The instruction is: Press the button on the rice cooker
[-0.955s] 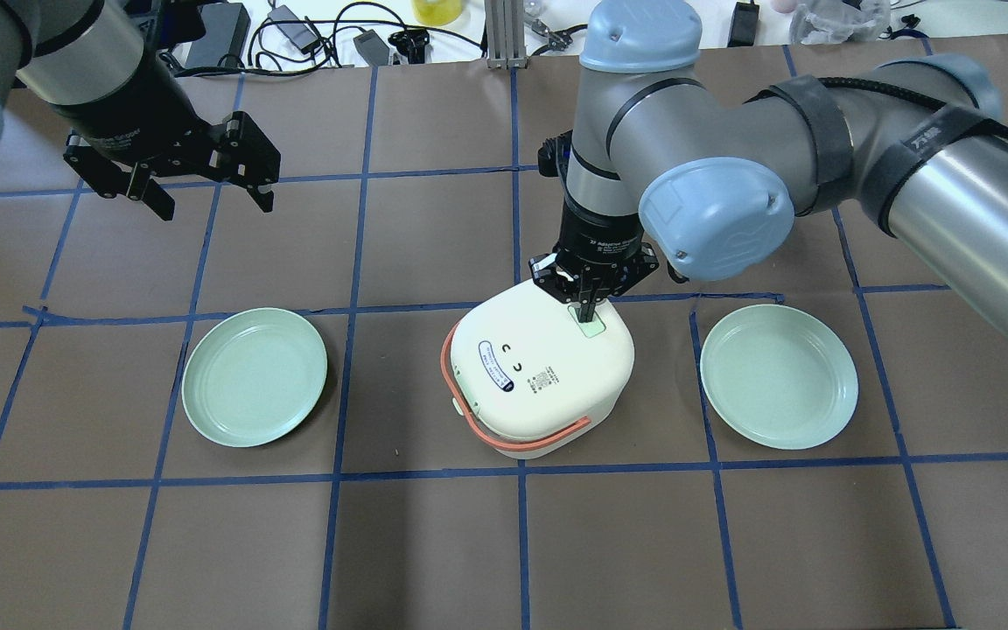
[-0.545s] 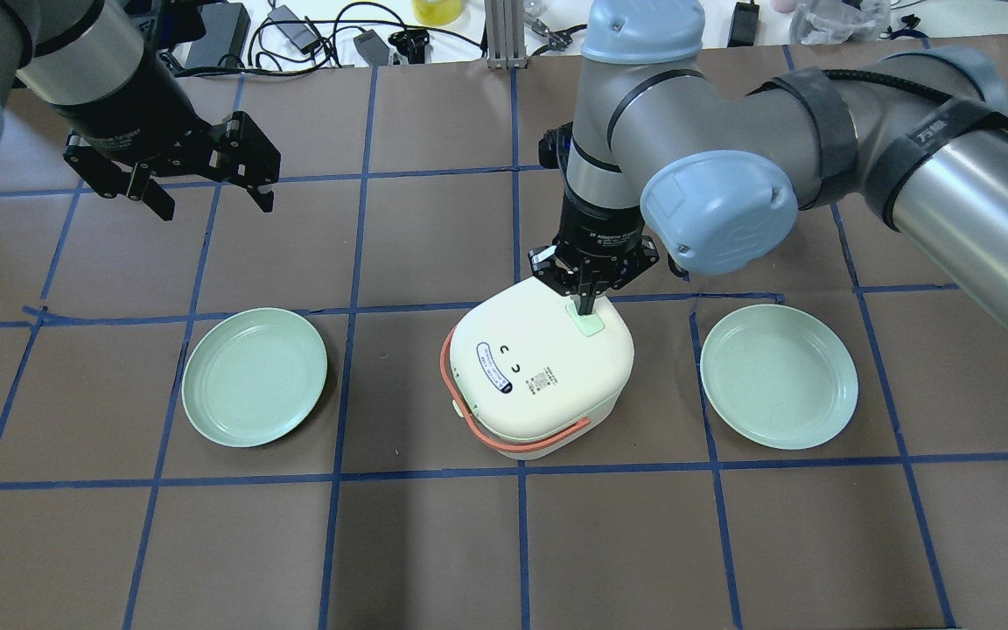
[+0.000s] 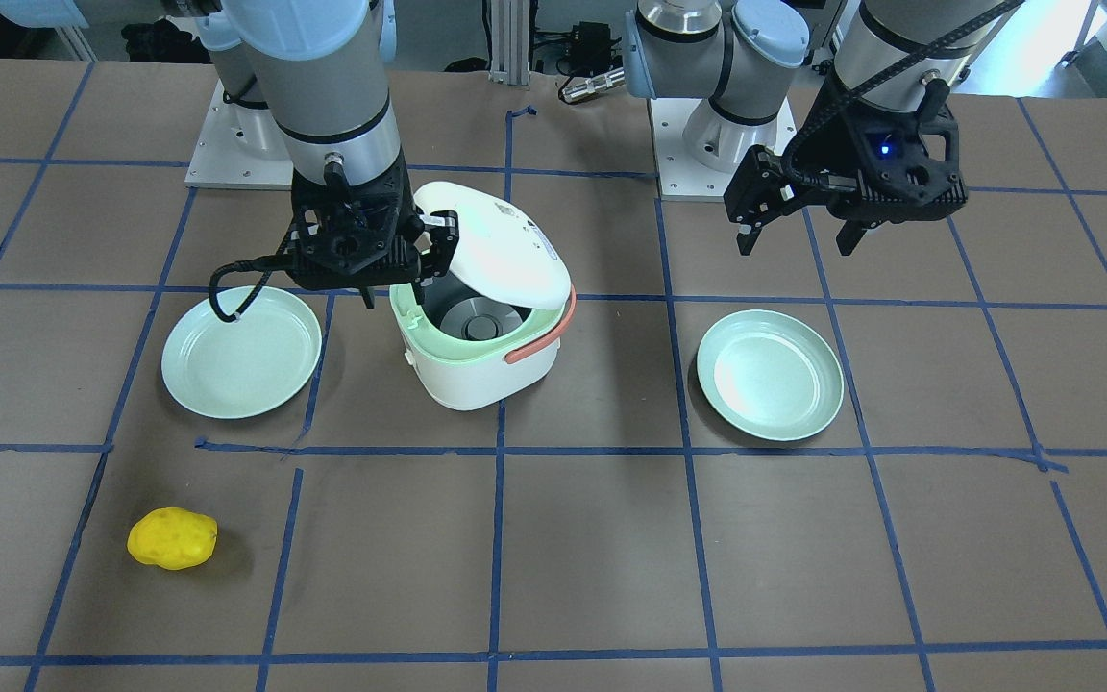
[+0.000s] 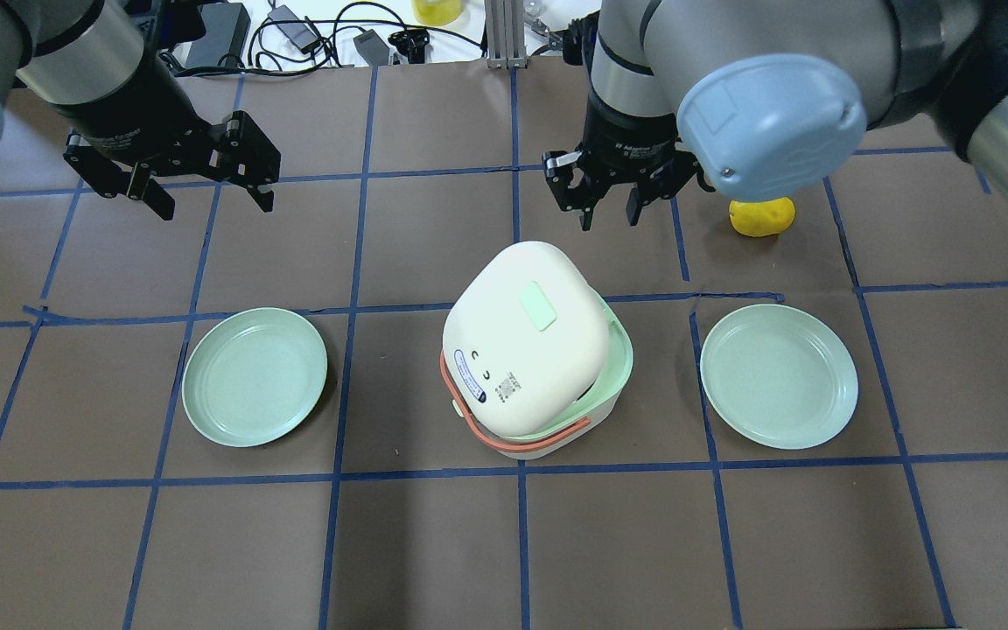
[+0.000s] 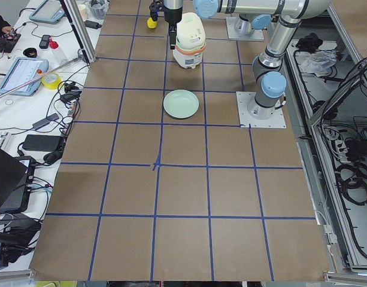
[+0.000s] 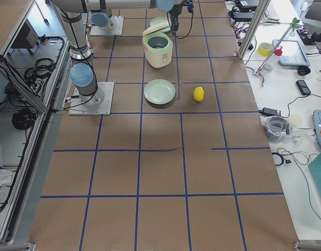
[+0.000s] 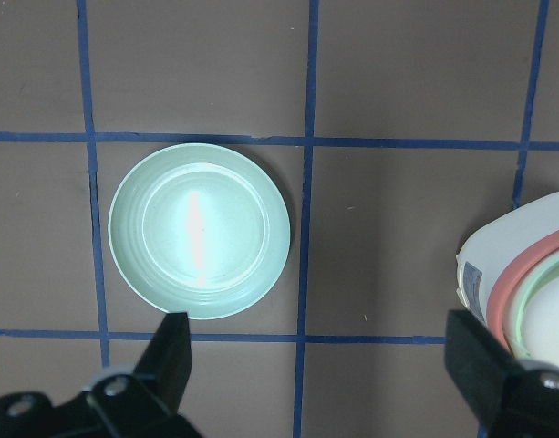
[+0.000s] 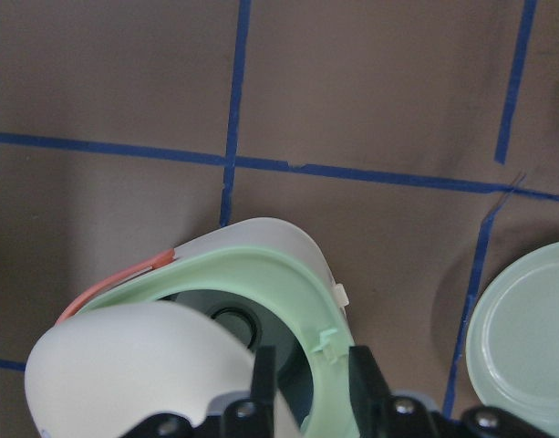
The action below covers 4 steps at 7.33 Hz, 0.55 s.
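Observation:
The white rice cooker [image 4: 618, 354] stands mid-table with an orange handle, and its lid [image 4: 517, 350] is popped up and tilted. The open pot shows in the front view [image 3: 462, 370]. The pale mint button [image 4: 543, 306] sits in the lid's top, already pressed. My right gripper [image 4: 609, 214] hangs just beyond the lid's far edge, above the cooker's rim. Its jaws are a narrow gap apart and empty, as the right wrist view [image 8: 311, 365] shows. My left gripper [image 4: 215, 206] is wide open and empty, far to the left above the table.
One mint plate [image 4: 255, 376] lies left of the cooker and another [image 4: 780, 376] lies to its right. A yellow lumpy object [image 4: 762, 217] lies beyond the right plate. Cables and gear line the table's far edge.
The right gripper has lifted off the button and moved up and away. Its fingers now stand slightly apart. The lid has sprung open. The left arm has not moved.

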{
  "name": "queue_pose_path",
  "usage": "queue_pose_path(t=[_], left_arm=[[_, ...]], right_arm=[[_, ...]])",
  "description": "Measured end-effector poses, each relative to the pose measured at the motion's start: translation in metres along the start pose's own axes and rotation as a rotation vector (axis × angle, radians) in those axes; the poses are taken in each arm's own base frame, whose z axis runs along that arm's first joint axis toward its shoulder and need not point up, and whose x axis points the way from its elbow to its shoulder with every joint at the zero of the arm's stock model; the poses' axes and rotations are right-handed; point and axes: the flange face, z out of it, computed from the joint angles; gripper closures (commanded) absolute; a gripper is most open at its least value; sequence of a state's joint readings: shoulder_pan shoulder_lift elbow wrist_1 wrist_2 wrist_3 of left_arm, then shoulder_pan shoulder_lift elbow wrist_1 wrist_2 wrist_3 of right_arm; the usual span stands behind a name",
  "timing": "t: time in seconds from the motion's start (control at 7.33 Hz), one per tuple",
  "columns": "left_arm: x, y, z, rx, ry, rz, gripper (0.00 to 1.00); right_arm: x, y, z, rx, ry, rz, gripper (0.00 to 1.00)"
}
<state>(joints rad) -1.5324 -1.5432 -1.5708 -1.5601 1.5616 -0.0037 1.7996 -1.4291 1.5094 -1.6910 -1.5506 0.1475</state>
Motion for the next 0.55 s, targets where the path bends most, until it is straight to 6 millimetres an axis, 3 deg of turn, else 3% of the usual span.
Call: queue_pose_path(t=[0.55], left_arm=[[0.000,0.000,0.000,0.000,0.000,-0.001,0.00]], right_arm=[[0.101,-0.017,-0.034,0.036,0.021,0.184,0.00]])
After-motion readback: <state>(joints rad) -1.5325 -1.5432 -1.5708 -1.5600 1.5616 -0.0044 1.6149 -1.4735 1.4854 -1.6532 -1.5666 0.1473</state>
